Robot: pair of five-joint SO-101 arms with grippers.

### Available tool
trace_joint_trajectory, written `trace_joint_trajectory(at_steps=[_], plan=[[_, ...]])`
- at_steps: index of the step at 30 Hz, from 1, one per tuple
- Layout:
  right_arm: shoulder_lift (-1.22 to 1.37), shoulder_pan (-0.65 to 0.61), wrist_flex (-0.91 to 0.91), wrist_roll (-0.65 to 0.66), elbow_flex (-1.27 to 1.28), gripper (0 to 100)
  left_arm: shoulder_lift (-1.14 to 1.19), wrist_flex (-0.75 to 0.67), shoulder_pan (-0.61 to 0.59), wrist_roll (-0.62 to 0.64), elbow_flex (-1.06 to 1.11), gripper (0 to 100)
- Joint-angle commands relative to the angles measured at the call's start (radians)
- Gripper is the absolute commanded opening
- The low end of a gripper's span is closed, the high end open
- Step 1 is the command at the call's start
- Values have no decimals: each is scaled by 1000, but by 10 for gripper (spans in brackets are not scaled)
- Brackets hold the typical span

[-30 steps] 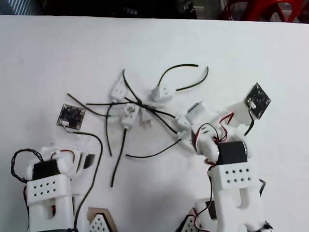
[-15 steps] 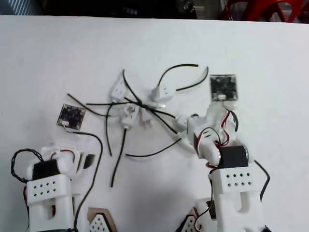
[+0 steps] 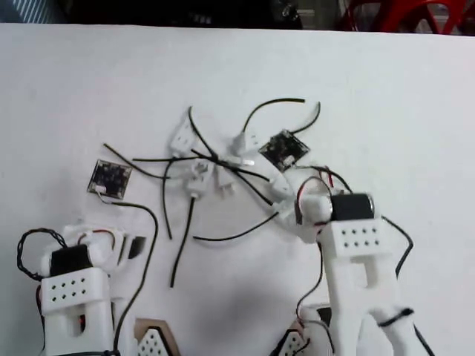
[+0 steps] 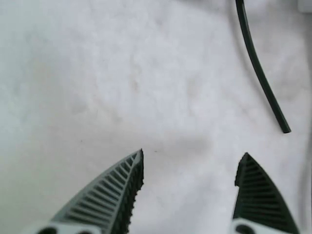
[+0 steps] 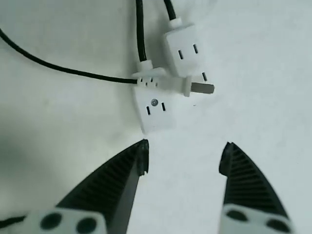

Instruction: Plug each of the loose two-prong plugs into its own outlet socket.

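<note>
Relation: white two-prong plug lies just ahead of our right tool, touching a white square outlet socket, its long axis running across from fingertip to fingertip | right tool: spread, empty | left tool: spread, over bare white desk | we judge the right arm nearer.
</note>
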Motion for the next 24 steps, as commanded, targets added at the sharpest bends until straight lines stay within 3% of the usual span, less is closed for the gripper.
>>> trace_joint_trajectory(at_steps=[1,12,24], plan=[[128,2,73,95,-172,236,-16,-18,-8,-8,-3,301],[446,2,127,532,-379,236,-16,-20,-8,-8,-2,301],[654,-90,117,549,-508,235,-16,-21,-8,-8,-2,301]])
